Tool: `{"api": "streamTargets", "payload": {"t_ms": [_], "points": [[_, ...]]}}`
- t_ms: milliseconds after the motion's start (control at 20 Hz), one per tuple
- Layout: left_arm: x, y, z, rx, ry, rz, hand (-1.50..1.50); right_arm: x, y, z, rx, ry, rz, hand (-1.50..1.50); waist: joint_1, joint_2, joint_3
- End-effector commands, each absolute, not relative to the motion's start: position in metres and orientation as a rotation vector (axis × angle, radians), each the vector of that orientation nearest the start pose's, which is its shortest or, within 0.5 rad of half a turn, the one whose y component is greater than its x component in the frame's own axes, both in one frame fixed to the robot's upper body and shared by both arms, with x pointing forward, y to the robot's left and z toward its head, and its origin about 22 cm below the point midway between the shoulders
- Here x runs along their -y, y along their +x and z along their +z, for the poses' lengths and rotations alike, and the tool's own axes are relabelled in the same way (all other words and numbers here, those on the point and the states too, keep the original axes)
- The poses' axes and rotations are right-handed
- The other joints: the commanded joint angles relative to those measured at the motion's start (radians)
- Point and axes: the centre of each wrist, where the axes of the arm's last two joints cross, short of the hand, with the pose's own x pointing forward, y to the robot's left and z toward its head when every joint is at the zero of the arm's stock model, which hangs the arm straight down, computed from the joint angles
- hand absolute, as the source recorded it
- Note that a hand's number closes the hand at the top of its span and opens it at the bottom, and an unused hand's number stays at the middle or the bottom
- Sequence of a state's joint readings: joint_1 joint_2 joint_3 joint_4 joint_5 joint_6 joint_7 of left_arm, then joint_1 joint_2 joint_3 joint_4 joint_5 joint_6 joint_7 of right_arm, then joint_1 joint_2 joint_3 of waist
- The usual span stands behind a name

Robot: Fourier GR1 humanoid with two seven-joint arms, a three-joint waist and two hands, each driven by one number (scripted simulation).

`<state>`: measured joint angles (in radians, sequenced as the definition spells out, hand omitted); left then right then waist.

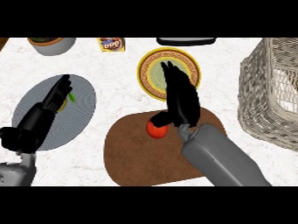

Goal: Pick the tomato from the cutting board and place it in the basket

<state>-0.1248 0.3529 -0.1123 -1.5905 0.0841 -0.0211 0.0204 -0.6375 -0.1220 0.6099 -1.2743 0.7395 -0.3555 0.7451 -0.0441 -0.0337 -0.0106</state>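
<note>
Under both robot hands, white marbled worktop [125, 48]. Left of the right robot hand [180, 98], fingers straight, thumb curled toward it: tomato [156, 129] on brown cutting board [138, 162]. Beneath its fingertips, yellow-rimmed plate [150, 65]; right of it, wicker basket [267, 109]. Left robot hand [57, 96] open over grey plate [80, 113]. Beyond: pot [51, 45], packet [111, 44].

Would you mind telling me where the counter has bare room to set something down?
Bare counter lies between the grey plate and the yellow-rimmed plate; another strip runs between that plate and the wicker basket. The lower left, below the grey plate and beside the cutting board, is also free. The cutting board is crowded: the right robot hand is at the tomato.
</note>
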Motion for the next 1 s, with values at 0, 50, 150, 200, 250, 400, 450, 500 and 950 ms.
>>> {"api": "streamTargets", "payload": {"t_ms": [0,50,150,200,250,400,450,500,950], "points": [[-0.28,0.271,0.054,1.657,0.101,-0.352,0.0,0.039,0.306,0.109,1.262,-0.848,0.929,-1.5,-0.003,0.001,0.002],[-0.275,0.269,0.053,1.639,0.096,-0.348,0.0,0.036,0.3,0.118,1.222,-0.808,0.956,-1.5,-0.006,-0.001,0.005],[-0.271,0.277,0.057,1.662,0.079,-0.355,0.0,0.021,0.296,0.152,1.165,-0.785,0.992,-1.5,-0.005,0.009,0.005],[-0.278,0.265,0.05,1.632,0.089,-0.367,0.0,0.031,0.287,0.157,1.141,-0.759,1.012,-1.5,0.0,0.005,0.007],[-0.278,0.272,0.05,1.646,0.109,-0.351,0.0,0.027,0.28,0.17,1.13,-0.754,1.028,-1.5,-0.011,0.008,0.007],[-0.272,0.274,0.052,1.657,0.072,-0.353,0.0,0.032,0.266,0.208,1.12,-0.742,1.01,-1.5,0.0,0.013,0.008],[-0.269,0.269,0.045,1.666,0.073,-0.344,0.0,0.034,0.263,0.215,1.111,-0.765,0.988,-1.5,0.005,0.014,0.008],[-0.285,0.268,0.052,1.676,0.092,-0.344,0.0,0.04,0.248,0.214,1.123,-0.745,0.959,-1.5,0.003,0.011,0.009],[-0.272,0.276,0.064,1.667,0.063,-0.365,0.0,0.084,0.223,0.206,1.125,-0.762,0.888,-1.5,0.019,0.025,0.01]]}}
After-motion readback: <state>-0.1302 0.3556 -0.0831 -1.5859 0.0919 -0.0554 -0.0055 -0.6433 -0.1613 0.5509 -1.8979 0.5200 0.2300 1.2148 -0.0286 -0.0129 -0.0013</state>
